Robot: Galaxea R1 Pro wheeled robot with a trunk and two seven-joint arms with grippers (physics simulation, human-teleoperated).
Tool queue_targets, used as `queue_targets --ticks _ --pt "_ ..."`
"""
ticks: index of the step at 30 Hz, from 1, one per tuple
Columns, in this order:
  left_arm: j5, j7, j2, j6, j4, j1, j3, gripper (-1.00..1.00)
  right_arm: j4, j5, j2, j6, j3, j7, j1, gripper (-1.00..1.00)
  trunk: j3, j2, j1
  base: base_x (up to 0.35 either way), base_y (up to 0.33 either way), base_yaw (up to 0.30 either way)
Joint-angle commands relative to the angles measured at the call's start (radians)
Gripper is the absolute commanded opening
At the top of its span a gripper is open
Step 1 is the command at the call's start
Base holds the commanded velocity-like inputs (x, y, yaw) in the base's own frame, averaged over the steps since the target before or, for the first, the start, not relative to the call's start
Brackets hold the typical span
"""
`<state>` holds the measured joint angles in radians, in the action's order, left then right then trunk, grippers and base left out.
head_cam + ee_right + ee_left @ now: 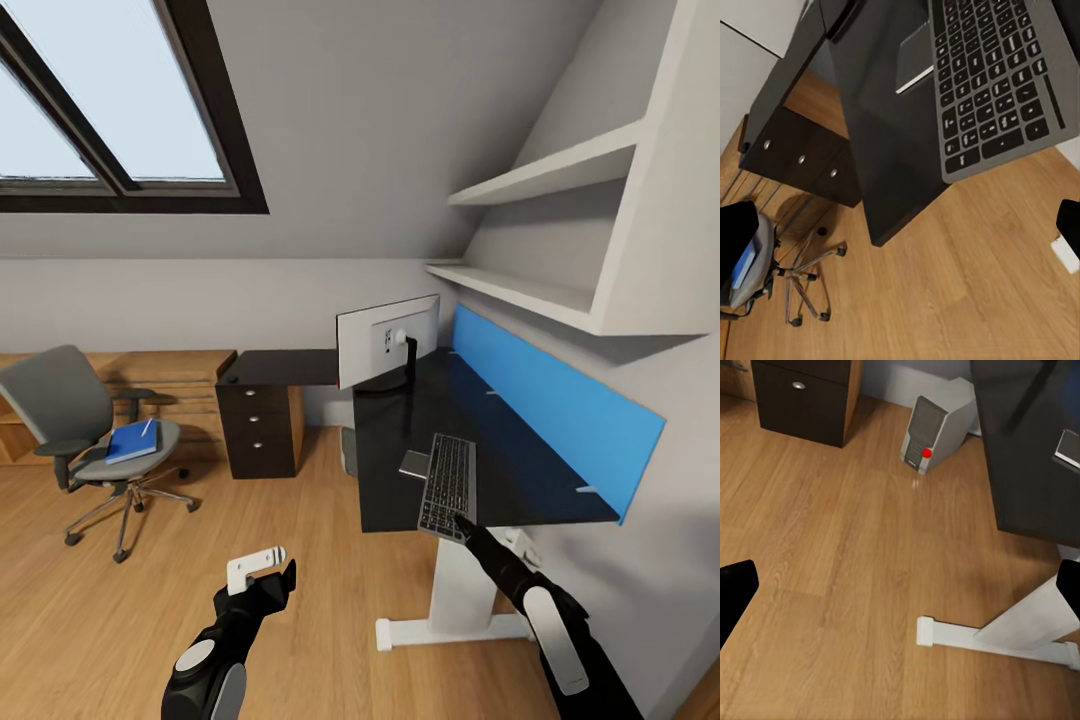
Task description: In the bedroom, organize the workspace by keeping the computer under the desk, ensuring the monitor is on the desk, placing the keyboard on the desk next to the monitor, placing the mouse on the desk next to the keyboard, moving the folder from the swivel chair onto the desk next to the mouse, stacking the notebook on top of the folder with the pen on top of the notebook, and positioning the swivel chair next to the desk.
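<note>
One keyboard (pixel 449 485) on the desk (pixel 400 450), near end overhanging the front edge beside the monitor (pixel 387 342); right tool (pixel 463 523) spread wide, empty, at that end; risk: a nudge tips it floorward; left tool (pixel 262 575) wide, idle

Black-topped desk (pixel 520 470), blue back panel (pixel 550 400), grey swivel chair (pixel 60 410), black-keyed keyboard (pixel 449 485)
</note>
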<state>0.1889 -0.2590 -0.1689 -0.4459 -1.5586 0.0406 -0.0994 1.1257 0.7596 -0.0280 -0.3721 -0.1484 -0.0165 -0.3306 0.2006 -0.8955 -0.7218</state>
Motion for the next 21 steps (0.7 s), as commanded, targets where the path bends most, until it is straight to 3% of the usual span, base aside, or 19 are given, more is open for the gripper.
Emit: queue_targets --ticks 1,3,10,13,14,16,17,18,20,21 --pt "0.011 -0.009 0.000 -0.003 -0.001 0.001 -0.002 1.00 0.001 0.008 -0.001 0.001 -0.002 -0.002 -0.001 1.00 0.005 -0.008 -0.004 0.000 0.000 0.000" --pt "0.011 -0.009 0.000 -0.003 -0.001 0.001 -0.002 1.00 -0.003 0.010 -0.006 0.042 -0.002 -0.002 -0.001 1.00 0.011 -0.022 -0.012 0.000 0.000 0.000" --pt "0.011 -0.009 0.000 -0.004 -0.001 0.001 -0.002 1.00 -0.087 0.023 -0.018 0.070 -0.008 -0.004 -0.001 1.00 0.033 -0.071 -0.039 0.000 0.000 0.000" --pt "0.011 -0.009 0.000 -0.004 -0.001 0.001 -0.002 1.00 -0.104 0.061 -0.021 0.072 -0.010 -0.005 -0.001 1.00 0.042 -0.092 -0.050 0.000 0.000 0.000" --pt "0.011 -0.009 0.000 -0.004 -0.001 0.001 -0.002 1.00 -0.114 0.132 -0.021 0.071 -0.012 -0.005 -0.001 1.00 0.045 -0.099 -0.054 0.000 0.000 0.000" --pt "0.011 -0.009 0.000 -0.004 -0.001 0.001 -0.002 1.00 -0.122 0.197 -0.021 0.071 -0.014 -0.006 -0.001 1.00 0.052 -0.113 -0.062 0.000 0.000 0.000" --pt "0.010 -0.009 0.000 -0.004 -0.001 0.001 -0.002 1.00 -0.143 0.351 -0.020 0.071 -0.013 -0.005 -0.001 1.00 0.055 -0.120 -0.065 0.000 0.000 0.000" --pt "0.010 -0.009 0.000 -0.004 -0.001 0.001 -0.002 1.00 -0.153 0.420 -0.020 0.073 -0.013 -0.003 -0.001 1.00 0.058 -0.127 -0.069 0.000 0.000 0.000" --pt "0.009 -0.009 0.000 -0.004 -0.001 0.001 -0.002 1.00 -0.159 0.476 -0.020 0.075 -0.013 -0.002 -0.001 1.00 0.064 -0.141 -0.077 0.000 0.000 0.000" --pt "0.009 -0.009 0.000 -0.005 -0.001 0.001 -0.002 1.00 -0.166 0.545 -0.018 0.076 -0.016 -0.001 -0.001 1.00 0.067 -0.148 -0.081 0.000 0.000 0.000"
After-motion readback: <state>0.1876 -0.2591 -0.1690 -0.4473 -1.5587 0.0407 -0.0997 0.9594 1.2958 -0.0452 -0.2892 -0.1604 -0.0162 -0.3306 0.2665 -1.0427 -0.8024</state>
